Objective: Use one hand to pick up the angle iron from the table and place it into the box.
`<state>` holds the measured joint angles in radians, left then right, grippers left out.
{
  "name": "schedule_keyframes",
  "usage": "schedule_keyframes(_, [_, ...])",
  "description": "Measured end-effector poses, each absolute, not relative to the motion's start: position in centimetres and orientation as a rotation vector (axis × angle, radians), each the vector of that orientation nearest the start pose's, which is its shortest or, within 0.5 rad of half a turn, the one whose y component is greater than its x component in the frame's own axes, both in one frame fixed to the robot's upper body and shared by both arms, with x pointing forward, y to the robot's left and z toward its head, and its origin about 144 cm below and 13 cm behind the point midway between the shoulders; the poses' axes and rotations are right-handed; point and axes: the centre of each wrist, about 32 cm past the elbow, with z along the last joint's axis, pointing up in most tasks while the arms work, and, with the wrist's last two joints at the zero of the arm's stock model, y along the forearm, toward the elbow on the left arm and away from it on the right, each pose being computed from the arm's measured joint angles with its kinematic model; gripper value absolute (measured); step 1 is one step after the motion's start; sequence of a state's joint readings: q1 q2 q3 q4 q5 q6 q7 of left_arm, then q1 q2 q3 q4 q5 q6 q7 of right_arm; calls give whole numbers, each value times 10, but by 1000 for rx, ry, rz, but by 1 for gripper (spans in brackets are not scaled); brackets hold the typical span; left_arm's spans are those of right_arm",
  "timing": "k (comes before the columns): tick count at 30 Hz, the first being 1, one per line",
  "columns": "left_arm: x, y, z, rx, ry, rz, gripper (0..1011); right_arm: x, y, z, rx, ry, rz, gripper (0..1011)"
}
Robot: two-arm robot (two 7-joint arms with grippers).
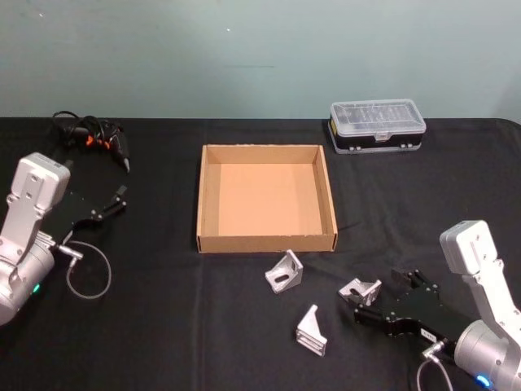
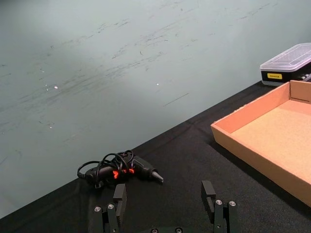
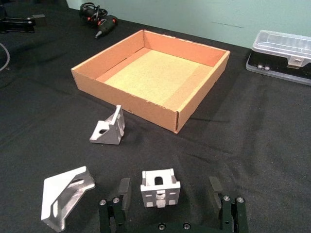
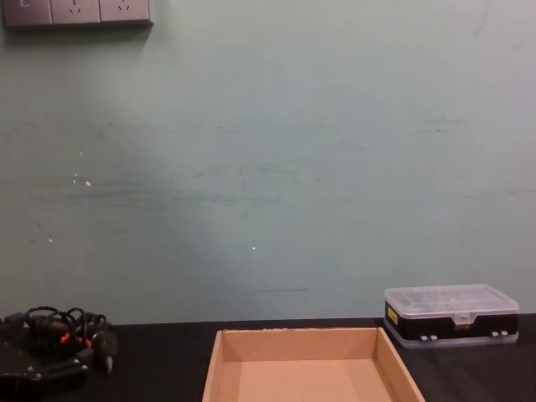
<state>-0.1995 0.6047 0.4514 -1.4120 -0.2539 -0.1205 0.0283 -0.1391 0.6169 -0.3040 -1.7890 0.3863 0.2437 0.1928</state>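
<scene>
1. One angle iron (image 1: 361,290) stood near the front right corner of the table (image 1: 163,326), not yet picked up.
2. It sat right between the fingers (image 3: 125,191) of the right gripper (image 3: 169,190). The fingers were spread wide, one on each side, and did not touch it.
3. A second angle iron (image 1: 284,272) stood just in front of the box (image 1: 264,241). A third angle iron (image 1: 312,331) lay nearer the front edge.
4. The box sat in the middle of the table with nothing in it.
5. The left gripper (image 2: 164,194) hung near the left edge, its fingers apart and holding nothing.
6. The angle iron looked like hard, stiff metal. It would likely not bend or break, and it seemed small enough for one gripper.
7. Its smooth sides could slip. The best hold seemed to be on its two flat outer sides, low down, so it would not twist.
</scene>
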Motion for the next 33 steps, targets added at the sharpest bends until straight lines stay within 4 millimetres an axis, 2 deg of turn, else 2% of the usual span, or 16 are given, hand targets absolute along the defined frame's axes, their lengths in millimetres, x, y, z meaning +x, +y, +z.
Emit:
schedule_keyframes(24, [489, 310, 1140, 304, -285, 1248, 1011, 406, -277, 1149, -395, 145, -1000, 1002])
schedule_keyframes(29, [489, 310, 1140, 304, -285, 1248, 1011, 406, -277, 1149, -393, 146, -999, 927])
schedule_keyframes(33, [489, 310, 1140, 304, -285, 1248, 1011, 406, -277, 1149, -392, 146, -999, 813])
